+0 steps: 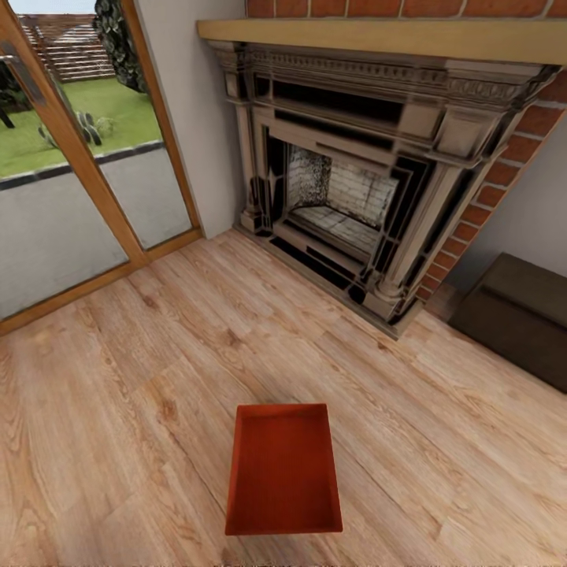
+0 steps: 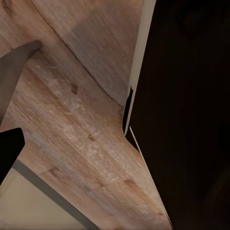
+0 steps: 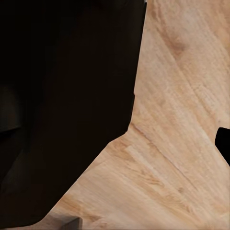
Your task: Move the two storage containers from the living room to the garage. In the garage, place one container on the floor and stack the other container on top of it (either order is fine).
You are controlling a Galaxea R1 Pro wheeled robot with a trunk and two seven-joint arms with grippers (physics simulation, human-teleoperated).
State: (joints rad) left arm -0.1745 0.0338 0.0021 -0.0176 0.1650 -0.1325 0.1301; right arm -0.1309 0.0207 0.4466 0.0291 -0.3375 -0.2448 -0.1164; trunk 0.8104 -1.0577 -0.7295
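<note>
One red-orange storage container (image 1: 283, 471) lies open and empty on the light wood-plank floor (image 1: 142, 370) of the living room, low in the head view and just in front of me. The garage is out of view. In the left wrist view a dark fingertip (image 2: 8, 153) juts in over the planks, beside my dark body (image 2: 187, 115). The right wrist view has a black fingertip (image 3: 224, 143) at its edge, over bare planks. Neither view lets me judge how the jaws stand.
An ornate grey-beige fireplace (image 1: 346, 197) under a red-brick chimney (image 1: 512, 165) stands ahead. Wood-framed glass doors (image 1: 71, 173) run along the left. A dark brown low bench (image 1: 520, 315) sits at the right. Open plank floor surrounds the container.
</note>
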